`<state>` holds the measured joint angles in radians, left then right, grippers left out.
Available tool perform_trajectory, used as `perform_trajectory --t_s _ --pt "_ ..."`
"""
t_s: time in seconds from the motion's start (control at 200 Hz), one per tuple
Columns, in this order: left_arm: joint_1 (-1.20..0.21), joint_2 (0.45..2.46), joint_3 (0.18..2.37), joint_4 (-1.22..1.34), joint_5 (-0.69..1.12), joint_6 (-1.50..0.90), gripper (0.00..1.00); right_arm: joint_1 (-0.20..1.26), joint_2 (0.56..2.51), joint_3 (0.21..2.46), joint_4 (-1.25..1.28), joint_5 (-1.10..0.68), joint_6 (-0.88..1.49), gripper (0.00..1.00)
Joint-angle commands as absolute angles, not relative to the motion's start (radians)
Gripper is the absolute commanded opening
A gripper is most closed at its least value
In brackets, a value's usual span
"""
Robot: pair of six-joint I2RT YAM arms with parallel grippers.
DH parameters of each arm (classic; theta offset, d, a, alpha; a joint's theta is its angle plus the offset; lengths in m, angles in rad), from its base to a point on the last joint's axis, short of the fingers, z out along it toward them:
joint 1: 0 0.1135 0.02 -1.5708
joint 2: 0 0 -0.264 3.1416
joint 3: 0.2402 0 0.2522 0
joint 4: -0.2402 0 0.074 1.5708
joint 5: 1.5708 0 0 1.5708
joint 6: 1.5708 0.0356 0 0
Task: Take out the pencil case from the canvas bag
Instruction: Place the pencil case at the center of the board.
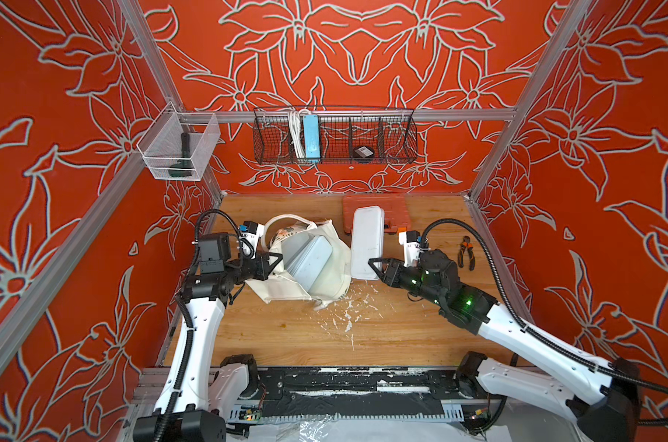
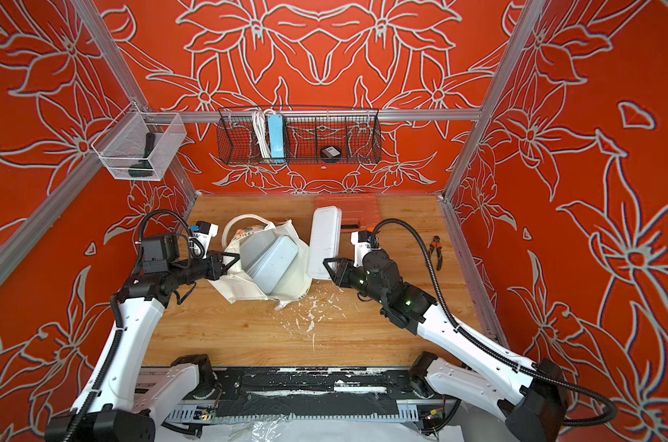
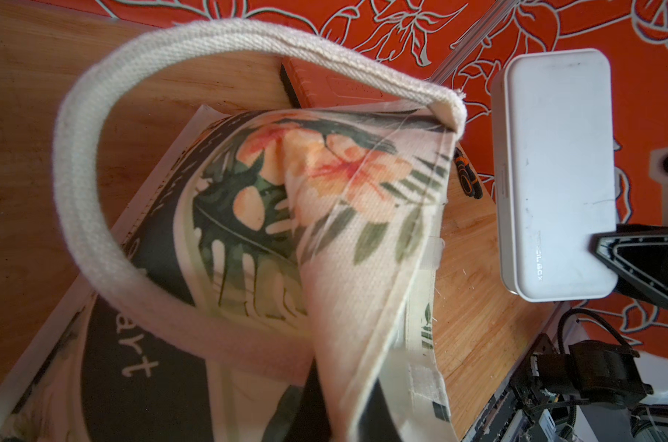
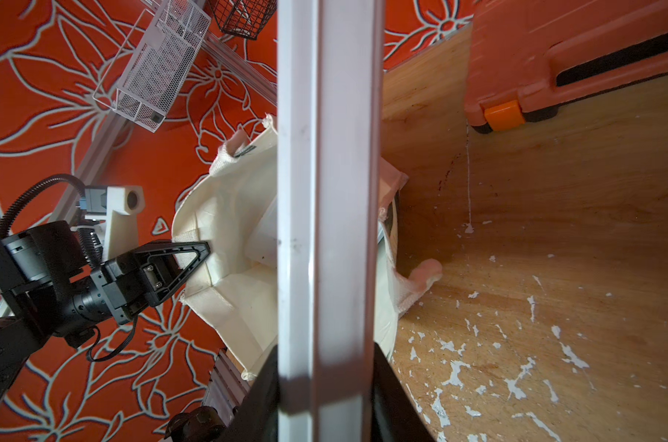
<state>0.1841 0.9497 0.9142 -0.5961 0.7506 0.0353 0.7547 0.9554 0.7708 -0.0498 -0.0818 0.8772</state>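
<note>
Right of the canvas bag [image 1: 326, 285], the white pencil case [image 1: 367, 239] points lengthwise at the back wall [image 1: 332, 57], near end pinched by the right end effector [image 1: 372, 263]; the left end effector [image 1: 277, 261] grips the bag's rim.

Wood counter [image 1: 286, 344], white paint flecks [image 1: 347, 313] scattered near the middle. Cream bag [image 1: 340, 268] slumped on it, left of centre. Orange tool case [image 1: 397, 214] flat at back edge. Pliers [image 1: 466, 252] at right side, apart from the rest.
</note>
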Motion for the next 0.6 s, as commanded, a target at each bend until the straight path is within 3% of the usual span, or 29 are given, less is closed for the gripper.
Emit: perform_trajectory --t_s 0.0,0.595 --pt "0.189 0.94 0.896 -0.604 0.732 0.022 0.0 0.725 0.915 0.784 -0.084 -0.059 0.85 0.31" --pt "0.191 0.94 0.903 -0.617 0.743 0.034 0.0 0.523 0.882 0.785 -0.258 -0.144 0.836 0.31"
